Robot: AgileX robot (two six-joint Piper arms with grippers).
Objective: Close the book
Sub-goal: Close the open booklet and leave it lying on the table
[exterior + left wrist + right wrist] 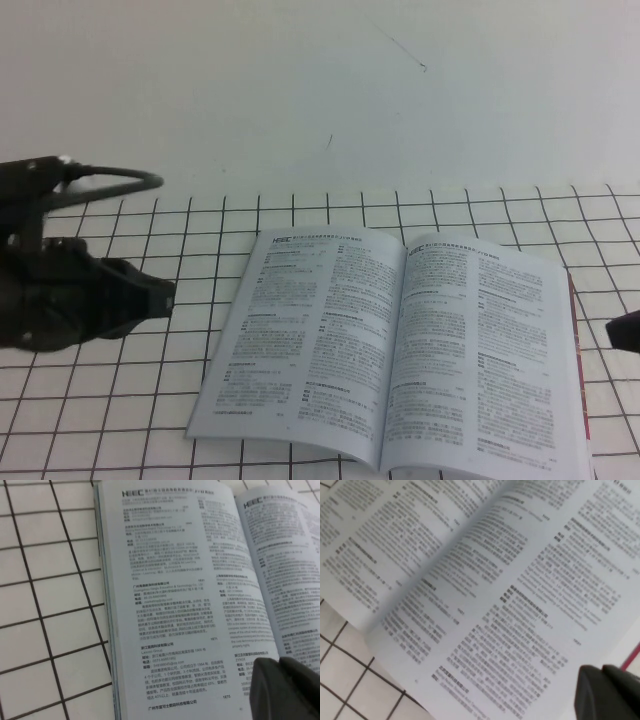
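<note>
An open book (400,350) with dense printed text lies flat on the gridded table, spine running away from me. A red cover edge (576,340) shows along its right side. My left gripper (162,297) hovers left of the book, fingers together and empty. In the left wrist view its dark fingertips (265,680) sit near the spine. My right gripper (625,331) peeks in at the right edge, just beyond the book's right side. The right wrist view shows its shut tips (592,685) above the right page (520,605), close to the red edge (632,657).
The table (120,420) is white with a black grid, and a plain white wall (320,90) rises behind it. Bare grid surrounds the book on the left and at the back. The book's near edge reaches the bottom of the high view.
</note>
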